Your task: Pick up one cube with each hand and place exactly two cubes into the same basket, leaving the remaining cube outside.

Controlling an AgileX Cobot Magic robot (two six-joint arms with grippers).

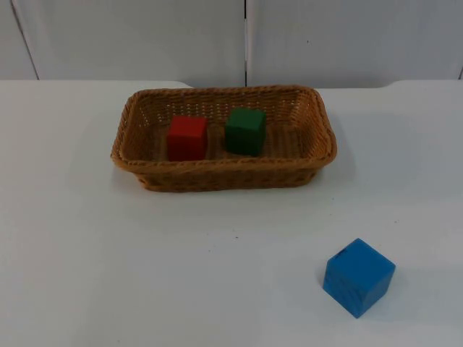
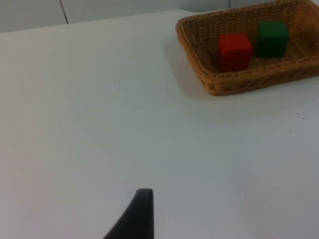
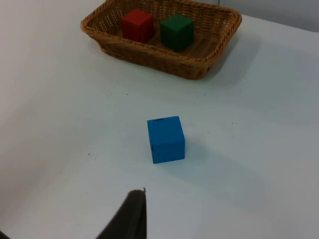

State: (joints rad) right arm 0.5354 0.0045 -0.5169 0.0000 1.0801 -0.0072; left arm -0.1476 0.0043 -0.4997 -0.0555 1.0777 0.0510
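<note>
- Wicker basket: set on the white table toward the grey partition wall; two cubes are held inside.
- Red cube: seated on the basket floor, just beside the green cube, a narrow gap between them.
- Green cube: seated on the basket floor, on the red cube's right in the top view.
- Blue cube: left on the bare table, well apart from the basket, turned corner-on to the top camera.
- Left gripper: one black fingertip is seen above bare table, away from the basket; finger spread cannot be told.
- Right gripper: one black fingertip is seen near the blue cube, not touching it; the fingers are open.
</note>
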